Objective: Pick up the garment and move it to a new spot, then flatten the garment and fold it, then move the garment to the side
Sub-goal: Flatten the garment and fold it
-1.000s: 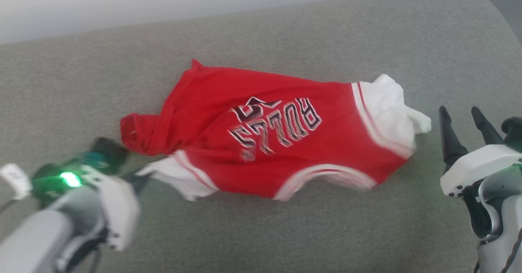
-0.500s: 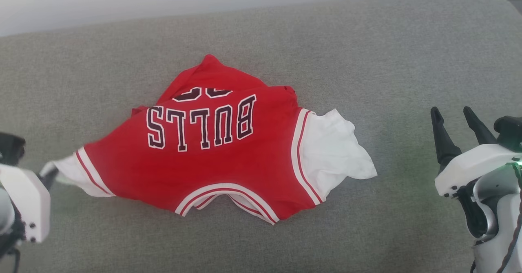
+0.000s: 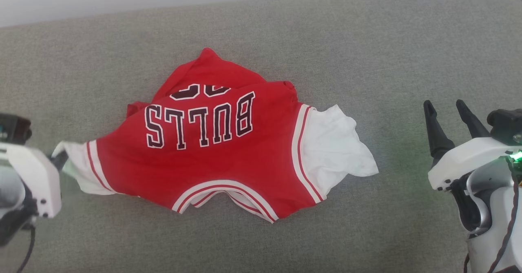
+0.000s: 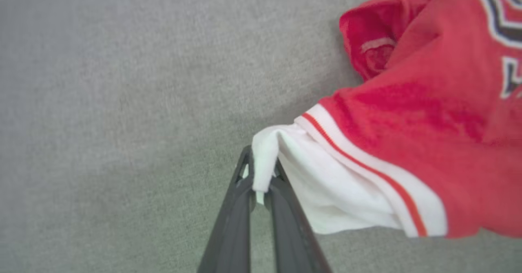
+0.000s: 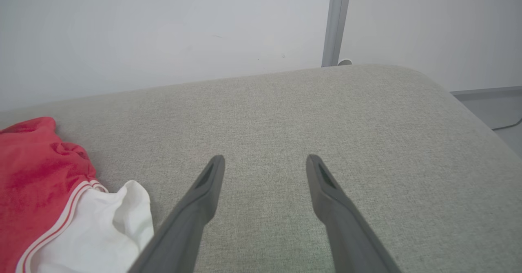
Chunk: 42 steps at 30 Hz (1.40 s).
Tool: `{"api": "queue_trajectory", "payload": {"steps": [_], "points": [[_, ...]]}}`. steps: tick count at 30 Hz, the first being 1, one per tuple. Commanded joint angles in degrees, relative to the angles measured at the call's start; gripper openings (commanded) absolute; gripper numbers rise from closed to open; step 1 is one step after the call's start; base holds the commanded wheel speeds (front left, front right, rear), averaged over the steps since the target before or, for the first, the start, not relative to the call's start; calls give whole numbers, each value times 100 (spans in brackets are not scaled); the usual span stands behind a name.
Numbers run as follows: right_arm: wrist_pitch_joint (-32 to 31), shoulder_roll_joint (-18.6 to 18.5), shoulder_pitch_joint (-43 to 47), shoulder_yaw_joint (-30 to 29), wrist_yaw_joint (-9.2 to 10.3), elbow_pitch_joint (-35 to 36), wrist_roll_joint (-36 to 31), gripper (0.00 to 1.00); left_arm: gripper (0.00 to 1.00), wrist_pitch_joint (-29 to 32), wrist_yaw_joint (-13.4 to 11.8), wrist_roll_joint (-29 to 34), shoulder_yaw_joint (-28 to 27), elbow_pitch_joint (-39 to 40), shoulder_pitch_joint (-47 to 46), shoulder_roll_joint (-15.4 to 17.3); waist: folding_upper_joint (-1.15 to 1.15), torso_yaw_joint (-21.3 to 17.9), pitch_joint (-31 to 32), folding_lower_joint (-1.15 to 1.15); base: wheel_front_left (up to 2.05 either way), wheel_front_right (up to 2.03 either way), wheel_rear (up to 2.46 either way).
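The left claw [image 4: 261,173] is pressed together on the edge of a white sleeve [image 4: 326,191], with a fold of the cloth squeezed between its two dark fingers [image 4: 234,220]. In the head view the sleeve runs from that pinch toward 3 o'clock into the red shirt [image 3: 228,163]. The shirt lies rumpled about the middle of the grey cushion [image 3: 367,232], with its striped collar toward 6 o'clock and its hem bunched toward 12 o'clock. Its dark lettering [image 3: 200,120] reads upside down to the camera. The other sleeve [image 3: 334,150] lies loose on the cushion at the shirt's 3 o'clock side. Farther toward 3 o'clock, well apart from that sleeve, is the right claw [image 5: 265,163]. Its fingers are spread with nothing between them, pointing toward 12 o'clock over bare cushion. A pale wall [image 5: 163,28] rises beyond the cushion's far edge.
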<state>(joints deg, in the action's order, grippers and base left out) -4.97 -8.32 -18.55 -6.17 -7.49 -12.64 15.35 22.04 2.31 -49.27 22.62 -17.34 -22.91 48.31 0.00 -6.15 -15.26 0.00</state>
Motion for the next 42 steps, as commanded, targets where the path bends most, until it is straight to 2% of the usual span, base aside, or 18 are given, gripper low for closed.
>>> {"api": "queue_trajectory", "payload": {"steps": [1, 4, 12, 15, 18, 19, 21, 22, 23, 24, 31, 37, 42], "points": [[48, -1, -36, -16, 0, 9, 32, 100, 0, -32, 49, 46, -7, 98, -152, -11, 0, 4, -2, 0, 0, 0, 0], [46, -7, -13, -62, 0, 26, 27, 100, 0, 52, 104, 152, 76, 433, -390, -38, 0, 22, -9, 0, 0, 0, 0], [69, 69, -68, -62, 0, 50, 21, 100, 0, 597, 221, 467, 836, 1712, -678, -459, 0, -8, -102, 0, 0, 0, 0], [94, 103, -81, -40, 0, 20, 30, 100, 0, 713, 214, 557, 1103, 1868, -538, -590, 0, -29, -144, 0, 0, 0, 0], [113, 115, -93, -27, 0, -18, 40, 100, 7, 768, 246, 560, 1283, 1828, -418, -665, 0, -47, -160, 0, 0, 0, 0], [116, 116, -96, -25, 0, -31, 44, 100, 14, 783, 251, 571, 1336, 1802, -371, -670, 0, -51, -159, 0, 0, 0, 0], [137, 107, -87, -24, 0, -53, 46, 100, 46, 723, 269, 603, 1385, 1778, -330, -670, 0, -49, -147, 0, 0, 0, 0], [137, 107, -87, -24, 0, -53, 46, 100, 46, 723, 269, 603, 1385, 1778, -330, -670, 0, -49, -147, 0, 0, 0, 0], [144, 105, -74, -27, 0, -63, 43, 100, 81, 684, 274, 574, 1377, 1758, -308, -688, 0, -45, -135, 0, 0, 0, 0], [145, 95, -58, -37, 0, -75, 43, 100, 100, 654, 283, 563, 1365, 1740, -302, -671, 0, -37, -112, 0, 0, 0, 0], [139, 54, 76, -62, 0, -136, 52, 100, 100, 695, 174, 430, 1150, 1992, -328, -418, 0, 37, 120, 0, 0, 0, 0], [105, 62, 186, -63, 0, -120, 70, 100, 100, 994, -108, 136, 782, 2351, -309, -9, 0, 101, 269, 0, 0, 0, 0], [99, 79, 163, -37, 0, -75, 81, 100, 100, 1142, -189, -64, 544, 2165, -453, 170, 0, 101, 266, 0, 0, 0, 0]]}}
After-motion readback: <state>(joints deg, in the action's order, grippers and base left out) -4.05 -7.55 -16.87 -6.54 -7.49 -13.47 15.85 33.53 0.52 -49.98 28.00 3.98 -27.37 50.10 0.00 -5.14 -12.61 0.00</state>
